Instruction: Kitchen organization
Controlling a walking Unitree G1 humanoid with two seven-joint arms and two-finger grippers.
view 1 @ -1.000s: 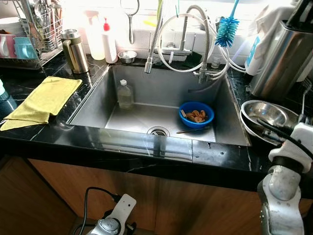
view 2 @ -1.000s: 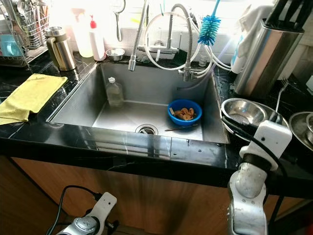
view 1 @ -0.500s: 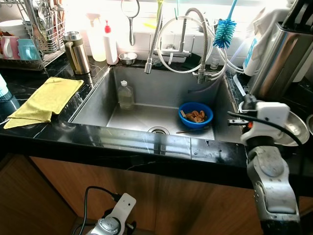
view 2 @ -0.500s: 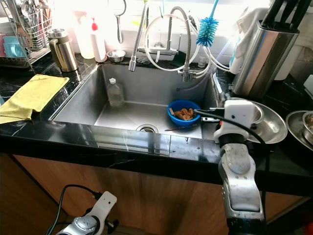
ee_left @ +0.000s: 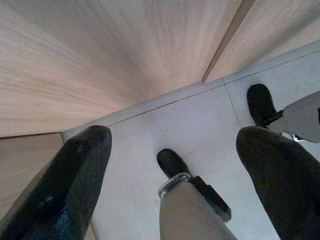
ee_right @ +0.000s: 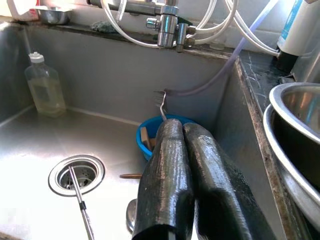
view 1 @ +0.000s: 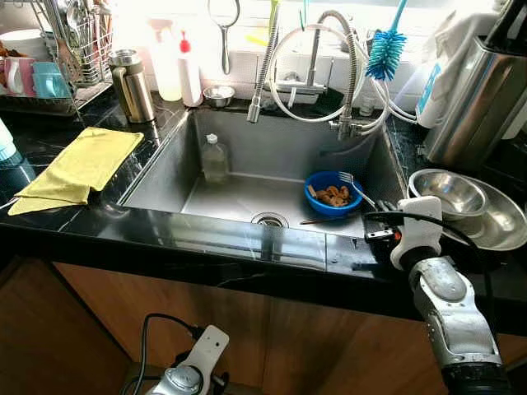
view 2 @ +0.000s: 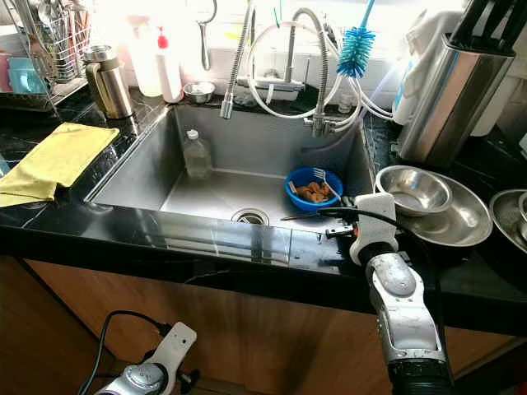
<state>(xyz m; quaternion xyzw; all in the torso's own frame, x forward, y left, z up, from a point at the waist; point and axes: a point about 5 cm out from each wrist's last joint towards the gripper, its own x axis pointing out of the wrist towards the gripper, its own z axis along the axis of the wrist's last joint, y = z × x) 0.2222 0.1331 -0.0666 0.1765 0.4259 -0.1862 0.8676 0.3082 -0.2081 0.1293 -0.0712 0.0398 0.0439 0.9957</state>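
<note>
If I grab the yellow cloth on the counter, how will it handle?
The yellow cloth lies flat and folded, so it is probably floppy and will sag and unfold when lifted. It looks thin, likely light. On the glossy black counter it may slide if pushed.

You have one blue bowl (view 1: 330, 192), one fork (ee_right: 161, 102) and one clear bottle (view 1: 214, 159) in the sink (view 1: 239, 197), two steel bowls (view 1: 445, 191) beside it, and one yellow cloth (view 1: 81, 164).
</note>
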